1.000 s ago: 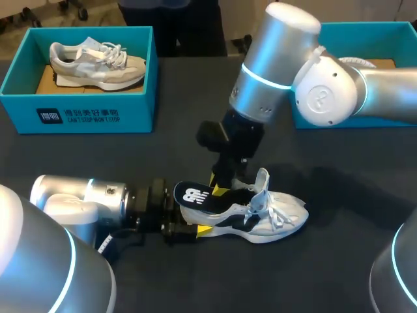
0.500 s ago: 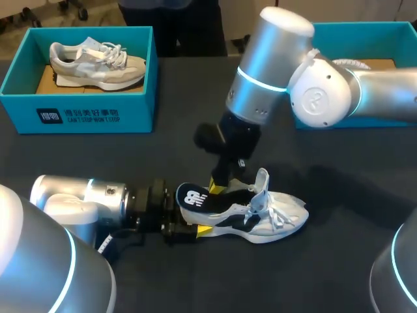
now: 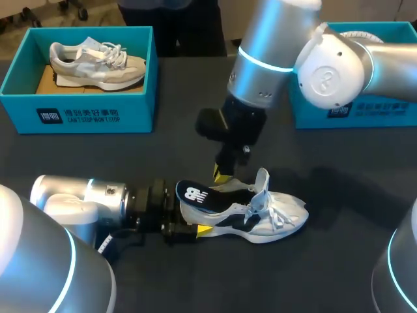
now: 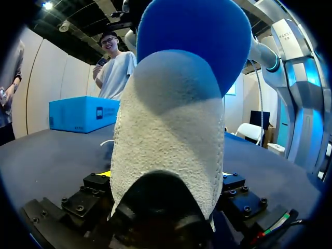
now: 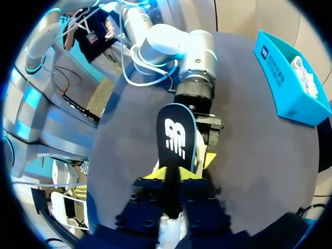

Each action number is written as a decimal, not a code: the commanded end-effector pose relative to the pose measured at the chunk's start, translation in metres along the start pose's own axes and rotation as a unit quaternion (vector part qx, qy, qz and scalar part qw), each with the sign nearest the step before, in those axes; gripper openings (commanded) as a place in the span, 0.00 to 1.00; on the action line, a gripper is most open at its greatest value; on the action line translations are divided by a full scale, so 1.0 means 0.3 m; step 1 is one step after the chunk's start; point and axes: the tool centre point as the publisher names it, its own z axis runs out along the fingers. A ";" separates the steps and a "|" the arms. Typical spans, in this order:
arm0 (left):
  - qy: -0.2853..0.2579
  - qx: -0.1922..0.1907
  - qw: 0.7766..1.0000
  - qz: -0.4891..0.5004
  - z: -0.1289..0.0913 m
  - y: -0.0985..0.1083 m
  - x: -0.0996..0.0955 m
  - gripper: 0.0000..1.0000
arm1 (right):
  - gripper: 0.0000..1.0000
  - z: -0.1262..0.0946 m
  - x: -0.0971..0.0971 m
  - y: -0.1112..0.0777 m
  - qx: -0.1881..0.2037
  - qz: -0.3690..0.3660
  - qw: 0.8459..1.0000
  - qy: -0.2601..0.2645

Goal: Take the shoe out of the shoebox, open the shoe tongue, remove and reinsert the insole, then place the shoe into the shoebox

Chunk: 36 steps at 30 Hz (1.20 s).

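While the shoe lay on its sole on the table, toe pointing to the robot's right, the left gripper was clenched on its heel from both sides. The insole, dark blue with a white mark, stuck out of the shoe's opening and tilted up over the heel. The right gripper hung above the shoe, its tips clear of the insole.

From the head view alone its grasp could not be judged — the right wrist view settled it. Both yellow tips were clear of the insole, which ran ahead of the fingers toward the left arm.

The left wrist view showed what the others hid: the white, pebbled back of the heel filled the space between the left fingers, and the blue insole rose above it. The yellow tips barely showed there, though the head view showed one beside the sole.

Two blue boxes stood at the table's far side — the left box held a grey shoe, well apart from both grippers. The right box sat partly behind the right arm, its inside mostly hidden.
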 end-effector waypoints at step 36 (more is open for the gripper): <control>0.000 0.000 1.000 0.000 0.002 0.001 0.000 0.00 | 0.00 0.050 -0.042 -0.015 -0.040 -0.047 0.997 0.050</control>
